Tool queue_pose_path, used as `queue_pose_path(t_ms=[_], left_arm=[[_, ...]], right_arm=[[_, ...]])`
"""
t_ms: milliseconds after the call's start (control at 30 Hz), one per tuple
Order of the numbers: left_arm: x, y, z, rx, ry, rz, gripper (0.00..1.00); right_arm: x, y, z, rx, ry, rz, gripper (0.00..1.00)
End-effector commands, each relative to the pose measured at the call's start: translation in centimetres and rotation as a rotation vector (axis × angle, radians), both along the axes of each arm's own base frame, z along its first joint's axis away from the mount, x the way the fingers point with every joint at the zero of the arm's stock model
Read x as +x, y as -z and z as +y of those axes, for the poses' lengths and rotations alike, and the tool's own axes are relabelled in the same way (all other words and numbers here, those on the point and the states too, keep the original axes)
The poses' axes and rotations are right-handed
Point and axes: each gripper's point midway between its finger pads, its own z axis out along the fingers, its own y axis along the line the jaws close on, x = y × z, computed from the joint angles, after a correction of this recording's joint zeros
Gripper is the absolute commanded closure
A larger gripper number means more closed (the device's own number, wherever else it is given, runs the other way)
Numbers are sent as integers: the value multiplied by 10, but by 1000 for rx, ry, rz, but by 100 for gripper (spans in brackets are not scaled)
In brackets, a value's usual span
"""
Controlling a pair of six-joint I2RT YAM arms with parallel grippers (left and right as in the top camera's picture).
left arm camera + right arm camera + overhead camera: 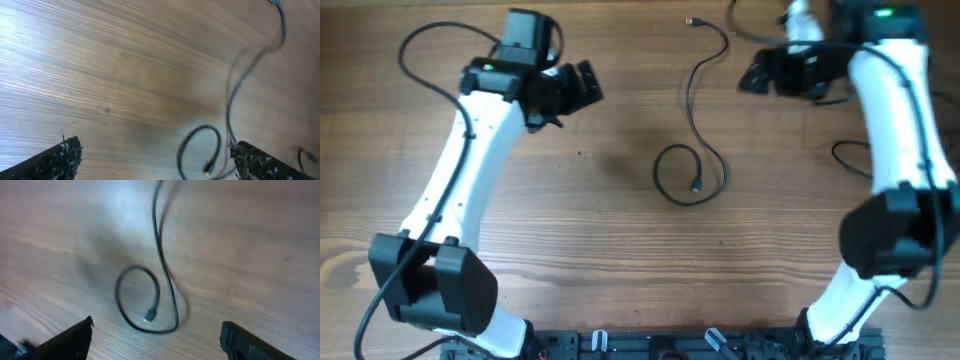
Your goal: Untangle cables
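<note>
Near the middle of the wooden desk (620, 250), a little toward twelve o'clock, lies one thin black cable (690, 105). It is loose and nothing holds it. One end, with a small plug (690, 20), is close to the far edge at twelve o'clock. From there the cord bends toward four o'clock, then runs down toward six o'clock in a soft wave. At its lower end it closes into one round loop (660, 180), where the strand curls round without crossing itself. The second plug (697, 185) rests inside this loop, flat on the wood.

At about ten o'clock from the loop, the left claw (582, 88) hangs above bare wood. Its fingers (55, 160) stand wide apart and carry nothing. The cable is well apart from it, toward three o'clock.

At about one o'clock from the loop, the right claw (752, 75) is also spread, fingers (65, 340) far from each other, and it grips nothing. In its wrist view the loop and plug lie on the desk beyond the two fingers, not touching them.
</note>
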Motion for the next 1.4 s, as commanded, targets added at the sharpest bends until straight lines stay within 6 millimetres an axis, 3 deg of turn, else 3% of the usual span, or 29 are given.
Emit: queue_pose_path(t_ms=[0,100,233,333,500,667,833,933,1033,1100,1167,1267,1367], left_arm=[[1,3,21,32,-17,6,0],[-2,10,19,35,-13,33,0],[-1,14,19,35,-17,45,0],[-1,17,19,35,-17,51,0],[-1,17,19,35,-17,51,0],[-5,18,19,37,-16,67,0],[-6,18,19,38,-16,70,0],[-6,19,20,39,-16,73,0],[-6,19,20,39,-16,74,0],[-6,19,20,39,-16,73,0],[-6,19,20,39,-16,74,0],[-6,19,20,39,-16,73,0],[-6,19,20,39,-16,73,0]], right_arm=[[-16,53,11,-101,-73,67,16],[-41,109,15,-86,-56,152,22],[-61,152,25,-37,-71,166,35],[-65,169,34,-34,-89,134,40],[-47,175,60,-112,-146,-1,52],[-35,181,38,-427,-27,-71,69],[-15,176,43,-404,37,-145,80],[-18,176,47,-381,26,-135,93],[-20,171,58,-320,8,-121,96],[-17,149,64,-276,5,-134,96],[-11,105,67,-257,12,-186,96],[-4,9,64,-199,50,-357,96],[-10,-103,25,-141,212,-548,96]])
